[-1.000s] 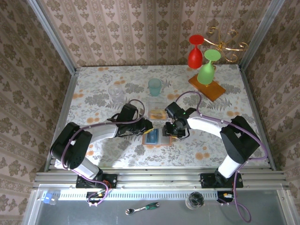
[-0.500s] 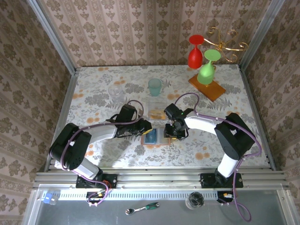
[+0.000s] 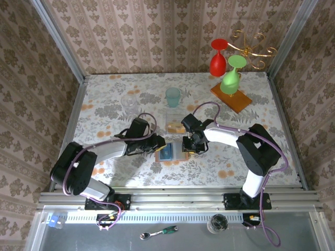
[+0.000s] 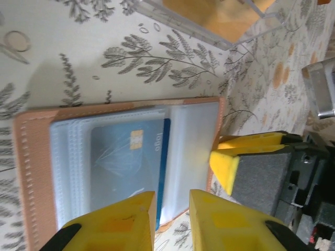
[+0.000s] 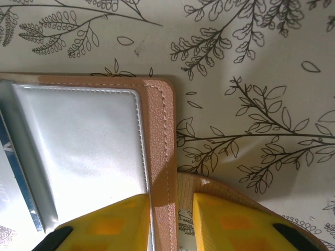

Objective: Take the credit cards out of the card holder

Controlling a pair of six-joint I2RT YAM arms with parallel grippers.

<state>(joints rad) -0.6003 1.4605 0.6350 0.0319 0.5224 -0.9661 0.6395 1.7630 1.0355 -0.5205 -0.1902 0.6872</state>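
Your card holder [image 3: 181, 156] lies open and flat on the desk [image 3: 104, 89], long side running left to right. The left wrist view shows 1 blue card [image 4: 128, 159] in its clear pocket. The top view shows a teal cup [image 3: 172, 97] behind. Your left pincer [image 4: 171, 201] is narrow above the holder. Your right pincer [image 5: 171, 204] is narrow astride its leather edge; you cannot tell if it pinches.

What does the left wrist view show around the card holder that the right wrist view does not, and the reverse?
Left wrist, not right wrist: the blue credit card face-up with its gold chip behind clear sleeves, and a clear container at the top edge. Right wrist, not left wrist: a curved brown piece beside the stitched leather edge of the card holder. Both: the open card holder on the leaf-patterned tablecloth.
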